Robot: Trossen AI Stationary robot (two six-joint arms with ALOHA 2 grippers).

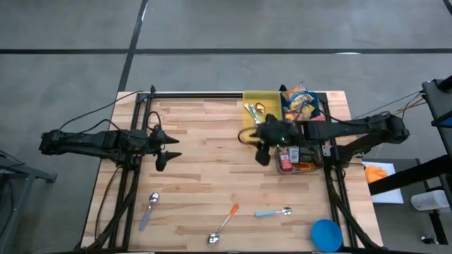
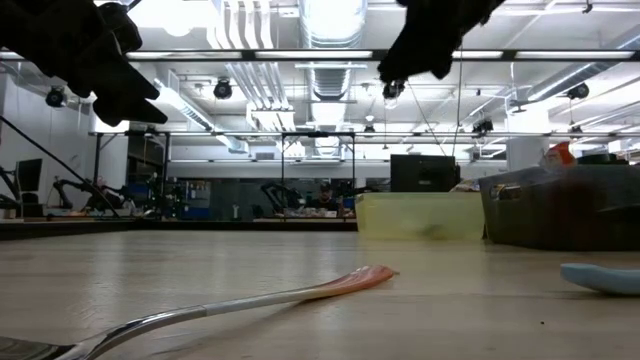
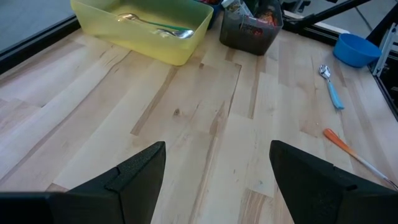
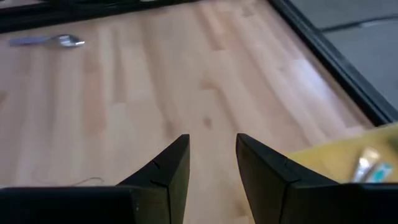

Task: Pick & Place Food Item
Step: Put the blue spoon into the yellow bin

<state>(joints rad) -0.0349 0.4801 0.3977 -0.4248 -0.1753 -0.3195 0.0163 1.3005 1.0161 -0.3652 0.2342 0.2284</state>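
Right gripper (image 1: 263, 149), fingers narrowly parted and empty, hovers beside the yellow bin (image 1: 260, 111) near the table's (image 1: 205, 176) far edge. Left gripper (image 1: 168, 147), spread wide and empty, hangs over the left side. Snack bag (image 1: 299, 103) rests in the dark bin (image 1: 318, 130) at the far right corner.

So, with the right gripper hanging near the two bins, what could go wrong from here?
1. The right gripper hangs empty, jaws only partly apart, beside the yellow bin and the dark bin; coming down it might clip a rim.
2. The snack bag leans over the back edge and could fall off.
3. The left gripper, open, waits far away, so it cannot help.
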